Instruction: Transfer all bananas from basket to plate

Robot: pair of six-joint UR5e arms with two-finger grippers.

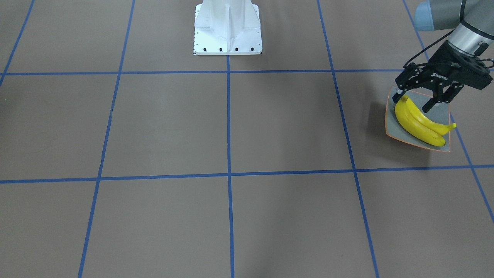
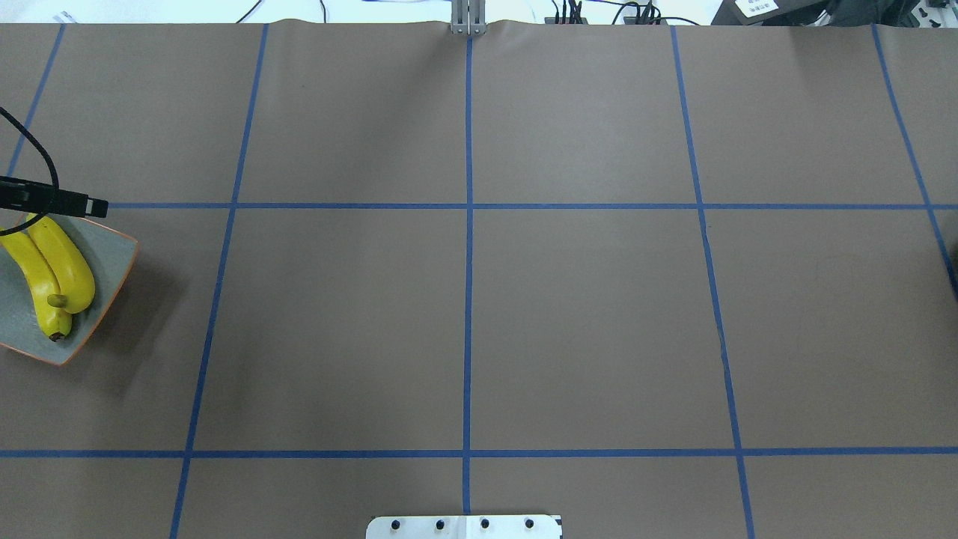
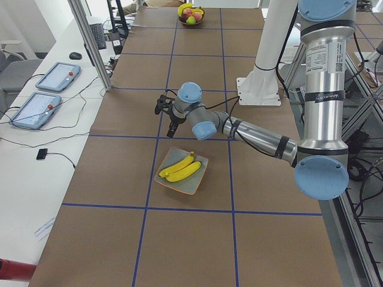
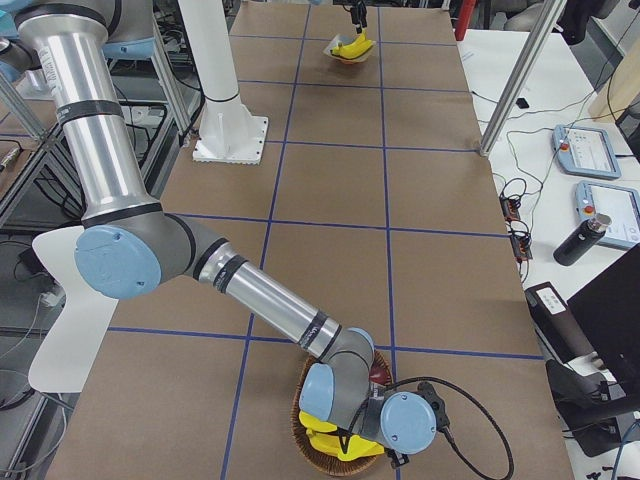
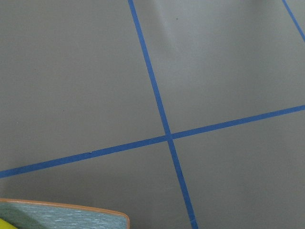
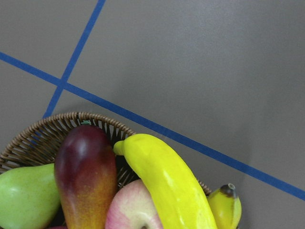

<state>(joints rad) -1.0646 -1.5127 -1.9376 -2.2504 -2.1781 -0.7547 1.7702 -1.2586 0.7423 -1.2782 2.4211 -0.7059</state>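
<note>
On the plate point(image 1: 440, 112), two bananas point(image 1: 418, 123) side by side, touching; left end effector point(image 1: 413, 102) above its rim, spread wide, holding nothing.
Well apart from the plate, two more bananas point(image 6: 167, 186) in the basket point(image 6: 43, 133), right end effector point(image 4: 345, 440) down at them; spread or pressed together, cannot tell.

Under my black left gripper point(image 1: 413, 102) I see two bright yellow bananas point(image 1: 418, 124) on a grey plate point(image 1: 440, 112) with a thin orange rim. Beneath my right wrist camera, a brown woven basket point(image 6: 52, 131) holds a yellow banana point(image 6: 167, 186), a green pear point(image 6: 24, 195) and a dark red-to-orange fruit point(image 6: 86, 176). The table point(image 1: 231, 123) is brown, gridded with blue lines.
</note>
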